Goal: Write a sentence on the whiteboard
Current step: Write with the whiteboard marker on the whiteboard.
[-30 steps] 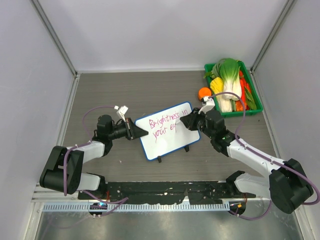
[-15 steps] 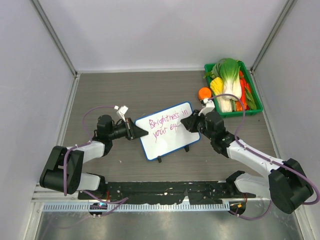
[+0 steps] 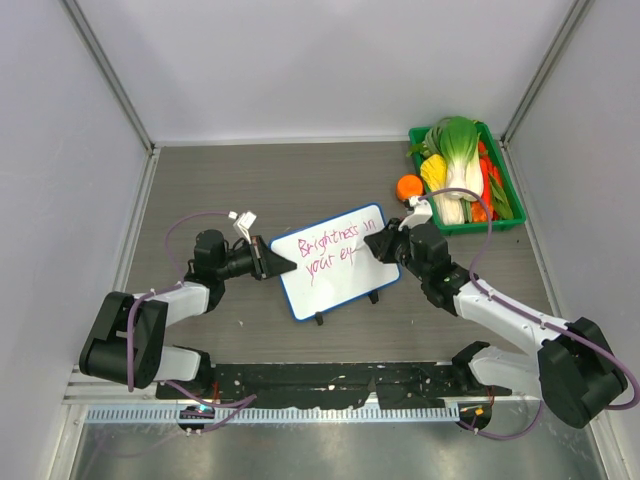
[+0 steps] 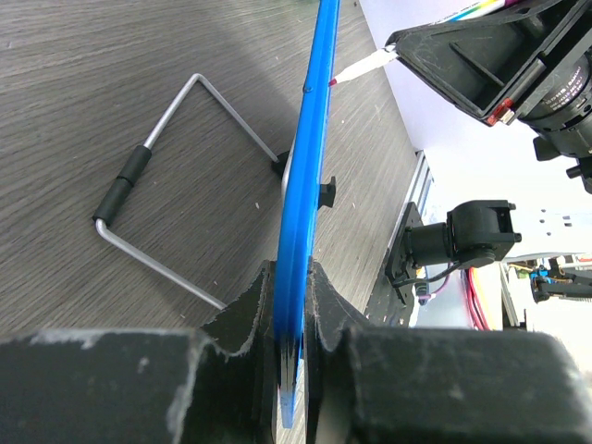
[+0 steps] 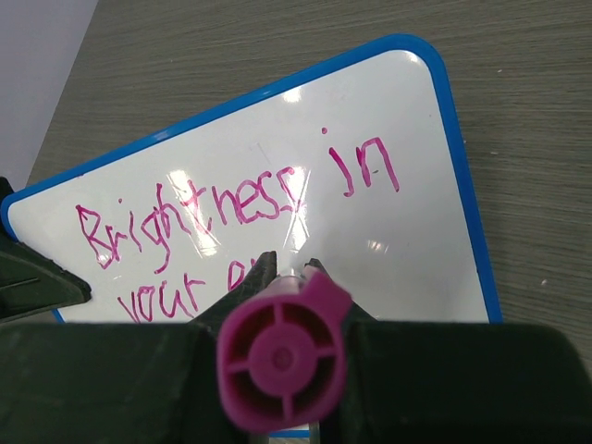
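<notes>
The left gripper [image 3: 278, 263] is clenched on the nine o'clock edge of the whiteboard [image 3: 340, 285], which stands propped mid-table on its wire stand [image 4: 157, 213]. The pink sentence [image 3: 330, 250] runs "Brightness in your e…", so the writing looks well along. At three o'clock, the right gripper [image 3: 378, 246], grasping the marker [image 5: 282, 356], probably needs light, steady strokes to finish the word.

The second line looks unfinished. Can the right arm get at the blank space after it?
Probably yes: the marker in its jaws is right by the whiteboard, and nothing else covers the white area beside the sentence.
</notes>
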Motion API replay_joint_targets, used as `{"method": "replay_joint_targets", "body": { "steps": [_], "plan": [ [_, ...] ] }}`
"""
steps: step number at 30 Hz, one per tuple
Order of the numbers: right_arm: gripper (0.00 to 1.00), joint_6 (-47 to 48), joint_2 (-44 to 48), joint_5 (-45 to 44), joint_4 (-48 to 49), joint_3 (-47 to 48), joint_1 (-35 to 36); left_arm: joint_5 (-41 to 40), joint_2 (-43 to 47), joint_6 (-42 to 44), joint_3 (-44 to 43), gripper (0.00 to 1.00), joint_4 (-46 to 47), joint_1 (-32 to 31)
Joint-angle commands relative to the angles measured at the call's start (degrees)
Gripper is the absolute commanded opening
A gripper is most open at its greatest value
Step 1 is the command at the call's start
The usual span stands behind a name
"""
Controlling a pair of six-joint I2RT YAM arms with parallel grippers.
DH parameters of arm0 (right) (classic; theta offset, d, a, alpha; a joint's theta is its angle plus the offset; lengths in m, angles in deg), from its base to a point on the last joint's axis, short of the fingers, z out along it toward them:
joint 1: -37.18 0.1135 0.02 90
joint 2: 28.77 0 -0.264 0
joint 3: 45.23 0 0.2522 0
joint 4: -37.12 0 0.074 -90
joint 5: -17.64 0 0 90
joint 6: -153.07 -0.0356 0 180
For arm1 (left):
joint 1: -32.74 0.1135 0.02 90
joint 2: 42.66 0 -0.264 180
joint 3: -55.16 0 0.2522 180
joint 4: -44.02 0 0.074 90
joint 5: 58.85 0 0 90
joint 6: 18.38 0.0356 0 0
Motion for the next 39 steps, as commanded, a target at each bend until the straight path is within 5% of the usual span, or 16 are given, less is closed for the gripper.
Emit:
{"method": "replay_joint_targets", "body": {
  "steps": [1,39],
  "plan": [
    [0.01,0.73,0.42,-4.57,0.51,1.42,-0.26,-3.99,-0.97,5.22,0.12,0.00,-4.54,-0.28],
    [0.01,1.78,-0.73,3.52,-2.91,0.28,-0.26,-4.16,-1.41,5.30,-0.15,0.00,-4.36,-0.37]
  ]
}}
